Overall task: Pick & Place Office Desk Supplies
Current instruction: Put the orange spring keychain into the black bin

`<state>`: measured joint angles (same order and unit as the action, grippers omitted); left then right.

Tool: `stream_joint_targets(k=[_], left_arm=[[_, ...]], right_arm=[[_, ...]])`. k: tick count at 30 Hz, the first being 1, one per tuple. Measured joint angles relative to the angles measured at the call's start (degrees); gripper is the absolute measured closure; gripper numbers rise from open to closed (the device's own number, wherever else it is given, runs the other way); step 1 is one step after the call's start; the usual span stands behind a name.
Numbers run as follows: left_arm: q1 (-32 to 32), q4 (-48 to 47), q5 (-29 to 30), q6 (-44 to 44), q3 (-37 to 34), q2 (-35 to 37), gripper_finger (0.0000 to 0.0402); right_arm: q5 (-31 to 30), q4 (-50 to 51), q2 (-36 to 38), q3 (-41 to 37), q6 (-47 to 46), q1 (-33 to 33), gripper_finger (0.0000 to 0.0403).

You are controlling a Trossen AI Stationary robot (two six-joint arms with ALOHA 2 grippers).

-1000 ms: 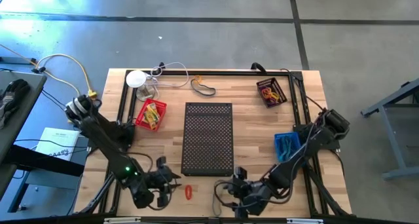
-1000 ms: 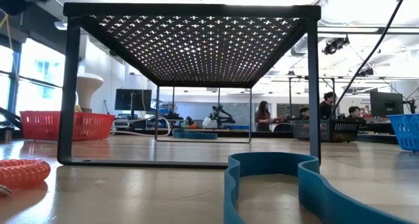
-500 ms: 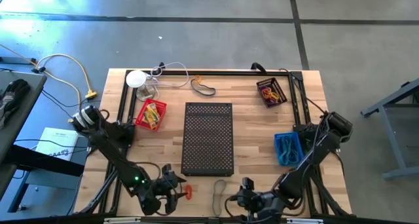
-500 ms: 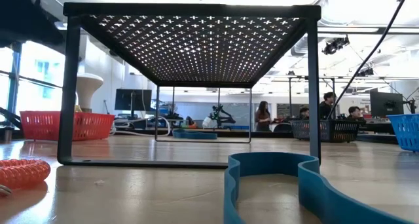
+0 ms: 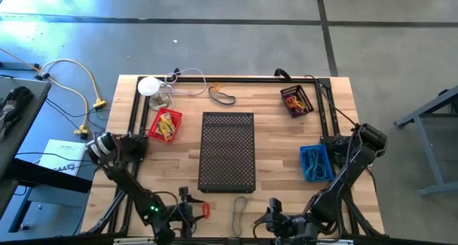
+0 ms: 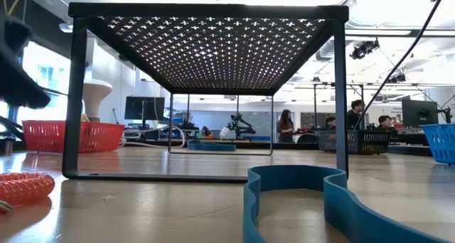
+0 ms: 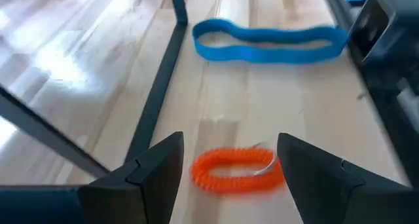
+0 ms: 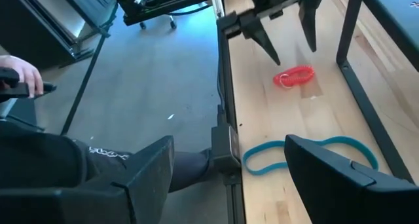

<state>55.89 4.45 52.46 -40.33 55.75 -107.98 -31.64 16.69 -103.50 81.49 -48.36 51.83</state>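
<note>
Both arms have drawn back toward the near edge of the worktop (image 5: 286,137) since a second ago, and the left gripper (image 7: 229,162) has spread its fingers wide, releasing nothing that can be seen. It hangs low over the wood with the orange coiled loop (image 7: 237,170) lying flat right between its two fingertips, not touching either one. Just beyond that loop, farther out from the gripper, a blue band (image 7: 268,42) lies stretched flat on the boards, and one leg of the black perforated stand (image 5: 227,151) runs past on the side.

From above, the orange coiled loop sits directly ahead of the left gripper, at the front edge, and the blue band lies between the two grippers, somewhat closer to the right one.

Right gripper (image 8: 229,168) is also spread wide and empty, hovering at the front edge, partly over the rim. The blue band lies just ahead of its fingertips, and the orange coiled loop lies farther on, under the other arm's open fingers.

Well away from both grippers, toward the back of the worktop, stand a red basket (image 5: 164,125) of supplies and a dark tray (image 5: 296,100) of loops, and a blue bin (image 5: 314,161) stands about midway along the right side.

A person's hand (image 8: 18,72) and dark sleeve show off the worktop.
</note>
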Motion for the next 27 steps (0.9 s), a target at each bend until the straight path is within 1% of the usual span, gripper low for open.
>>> stream_joint_targets(k=[6,16,19,25,27], left_arm=[[0.12,0.58,1.13,-0.33,0.0,-3.48,0.0162],[-1.04,2.26,2.6,-0.45,0.13,-7.1,0.0162],[-1.76,2.64,2.31,-2.32,0.13,-7.59,0.0162],[-3.85,2.62,-3.13,-3.44,0.15,-7.55,0.0162],[-4.65,2.66,-5.26,-5.15,0.17,-7.76,0.0165]], right_arm=[[0.02,0.03,0.0,0.0,0.1,-0.06,0.0126],[0.02,0.06,0.0,0.0,0.13,-0.06,0.0126],[0.01,0.05,0.0,0.0,0.13,-0.06,0.0126],[-1.35,0.08,0.0,0.0,0.17,-0.06,0.0126],[-2.07,0.14,0.0,0.0,0.17,-0.06,0.0126]])
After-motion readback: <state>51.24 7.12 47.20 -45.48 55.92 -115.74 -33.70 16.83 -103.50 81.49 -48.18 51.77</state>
